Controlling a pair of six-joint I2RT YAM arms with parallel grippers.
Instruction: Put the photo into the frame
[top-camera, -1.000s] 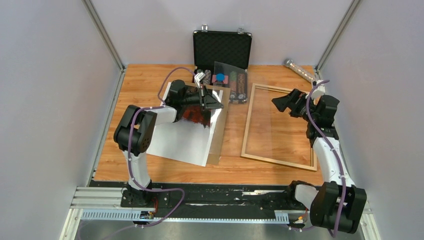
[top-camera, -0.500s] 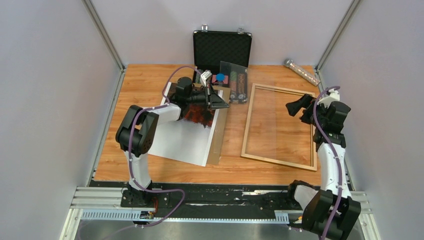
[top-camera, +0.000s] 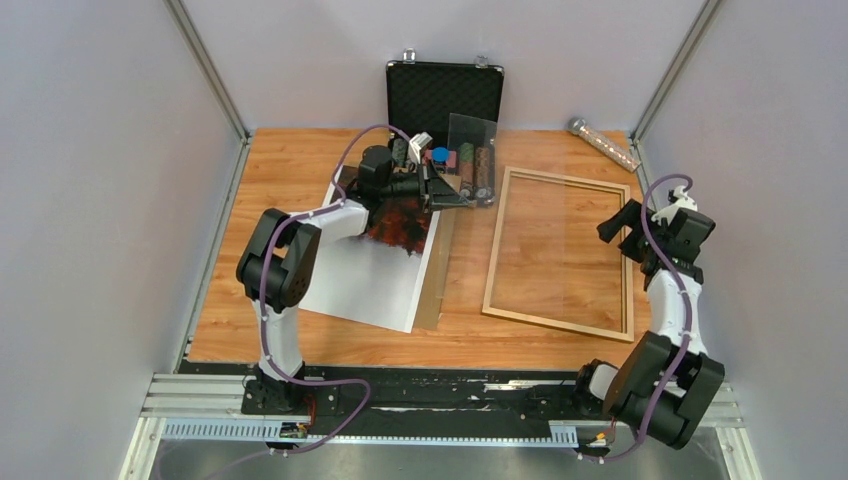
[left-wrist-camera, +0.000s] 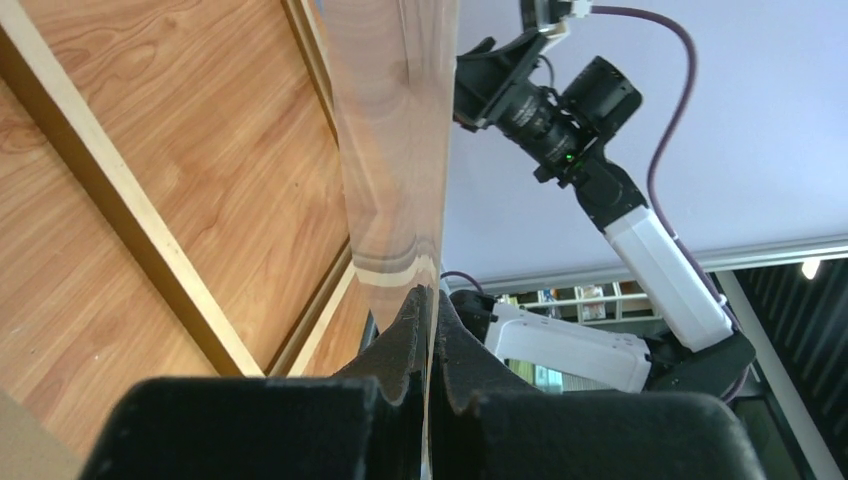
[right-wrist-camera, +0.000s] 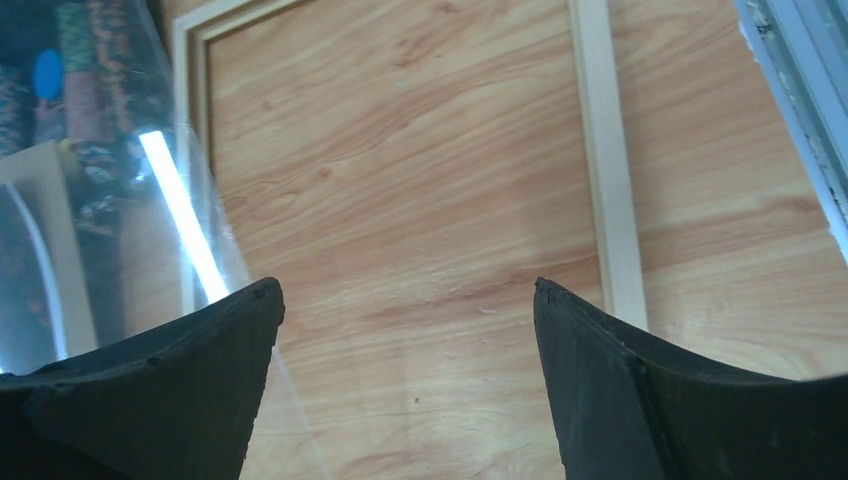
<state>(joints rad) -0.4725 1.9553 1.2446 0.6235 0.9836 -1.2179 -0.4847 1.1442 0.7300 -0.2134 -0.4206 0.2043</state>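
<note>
The light-brown wooden frame (top-camera: 497, 250) lies flat on the table at the right; its rails also show in the left wrist view (left-wrist-camera: 120, 210) and the right wrist view (right-wrist-camera: 605, 160). The photo (top-camera: 365, 275) lies at the left, dark red trees at its far end, on a brown backing panel (top-camera: 437, 270). My left gripper (top-camera: 450, 195) is shut on the edge of a clear pane (top-camera: 472, 160), held roughly flat above the table, reaching over the frame's left part; the pane is edge-on between the fingers (left-wrist-camera: 400, 150). My right gripper (top-camera: 612, 222) is open and empty above the frame's right side (right-wrist-camera: 405, 290).
An open black case (top-camera: 445, 95) with poker chips stands at the back centre. A metal tube (top-camera: 603, 143) lies at the back right corner. Grey walls close in the table on the left and right.
My left gripper has carried the clear pane back and to the right, toward the case, keeping it roughly flat. My right arm has moved to the right and down, toward the frame's right side.
</note>
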